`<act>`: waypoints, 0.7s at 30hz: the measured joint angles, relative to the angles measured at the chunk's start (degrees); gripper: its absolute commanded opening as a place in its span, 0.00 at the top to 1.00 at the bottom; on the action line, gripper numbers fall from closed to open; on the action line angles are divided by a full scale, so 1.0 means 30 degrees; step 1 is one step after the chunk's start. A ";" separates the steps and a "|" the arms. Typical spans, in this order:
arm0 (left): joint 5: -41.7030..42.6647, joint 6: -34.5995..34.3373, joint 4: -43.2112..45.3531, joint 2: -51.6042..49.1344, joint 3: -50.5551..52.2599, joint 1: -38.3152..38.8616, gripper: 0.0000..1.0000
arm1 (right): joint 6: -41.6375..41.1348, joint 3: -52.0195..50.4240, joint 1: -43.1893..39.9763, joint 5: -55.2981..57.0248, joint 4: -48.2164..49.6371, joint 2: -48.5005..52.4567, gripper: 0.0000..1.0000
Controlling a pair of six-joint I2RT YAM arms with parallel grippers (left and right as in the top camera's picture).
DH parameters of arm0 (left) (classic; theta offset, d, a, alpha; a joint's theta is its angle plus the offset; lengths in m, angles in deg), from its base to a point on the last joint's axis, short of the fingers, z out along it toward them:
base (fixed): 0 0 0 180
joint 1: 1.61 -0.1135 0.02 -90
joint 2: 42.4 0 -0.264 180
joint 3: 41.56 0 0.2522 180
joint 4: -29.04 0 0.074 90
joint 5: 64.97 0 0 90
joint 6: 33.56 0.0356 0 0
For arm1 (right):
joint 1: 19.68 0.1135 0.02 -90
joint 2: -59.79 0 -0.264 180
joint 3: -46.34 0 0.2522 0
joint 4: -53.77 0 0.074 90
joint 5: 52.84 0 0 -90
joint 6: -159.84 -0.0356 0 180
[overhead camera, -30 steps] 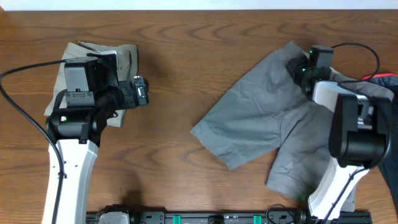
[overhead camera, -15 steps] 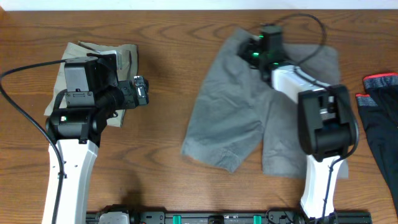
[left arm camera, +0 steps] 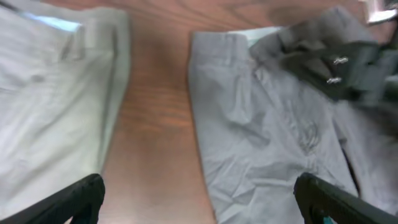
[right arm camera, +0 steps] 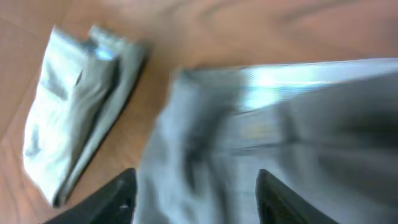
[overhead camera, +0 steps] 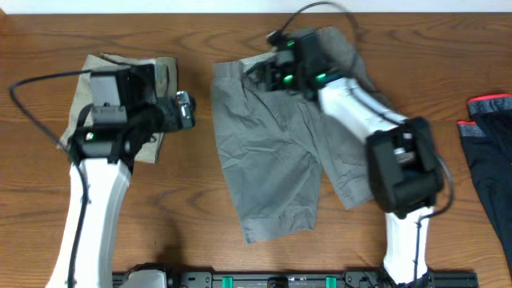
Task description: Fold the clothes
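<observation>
The grey shorts [overhead camera: 272, 160] lie spread on the wooden table [overhead camera: 192, 232], waistband toward the far side and legs toward me. They also show in the left wrist view [left arm camera: 267, 124] and, blurred, in the right wrist view [right arm camera: 249, 137]. My right gripper [overhead camera: 276, 70] hovers over the waistband; its fingers [right arm camera: 194, 183] are apart with grey cloth between them. My left gripper [overhead camera: 182, 112] is open and empty [left arm camera: 196, 190], over bare table between the two pairs of shorts.
Folded beige shorts [overhead camera: 156, 80] lie at the far left under my left arm, also in the left wrist view [left arm camera: 50, 93] and the right wrist view [right arm camera: 68, 118]. A dark garment with a red band [overhead camera: 488, 136] lies at the right edge.
My right arm has swept the grey shorts leftward from the right side to the table's middle, and they now lie flatter. My left arm has shifted slightly.
</observation>
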 measured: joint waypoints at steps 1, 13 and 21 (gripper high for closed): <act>0.0401 0.0000 0.0430 -0.0619 -0.0015 0.0000 0.02 | 0.0153 0.0022 -0.0736 -0.0015 -0.0437 -0.0342 0.37; 0.3803 -0.0007 0.3308 -0.7439 -0.0029 0.0539 0.04 | 0.1960 0.0568 -0.6339 0.2703 -0.5158 -0.1275 0.27; 0.4306 -0.0007 0.4386 -0.8954 -0.0029 0.1348 0.14 | 0.4816 0.0561 -0.5187 0.3883 -0.8102 -0.0379 0.38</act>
